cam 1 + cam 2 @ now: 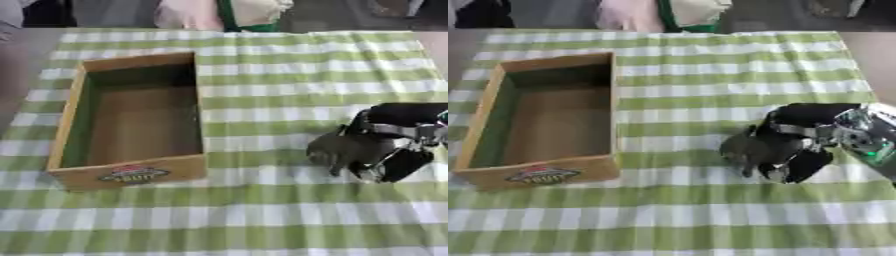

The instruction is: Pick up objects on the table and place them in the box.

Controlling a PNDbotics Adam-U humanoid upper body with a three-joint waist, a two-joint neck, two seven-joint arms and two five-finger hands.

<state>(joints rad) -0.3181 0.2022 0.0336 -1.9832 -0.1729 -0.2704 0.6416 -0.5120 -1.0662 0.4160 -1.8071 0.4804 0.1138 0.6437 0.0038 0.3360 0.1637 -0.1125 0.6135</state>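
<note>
Left eye view shows the wooden box (131, 120) on the left of the table (289, 75), which wears a green-and-white check cloth; its inside looks empty. The right hand (776, 150) comes in from the right edge, low over the cloth, well apart from the box. Its fingers are around a grey toy animal.

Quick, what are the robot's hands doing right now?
Left hand: not in view.
Right hand: over the checked cloth to the right of the wooden box; its fingers are around a grey toy animal.
</note>
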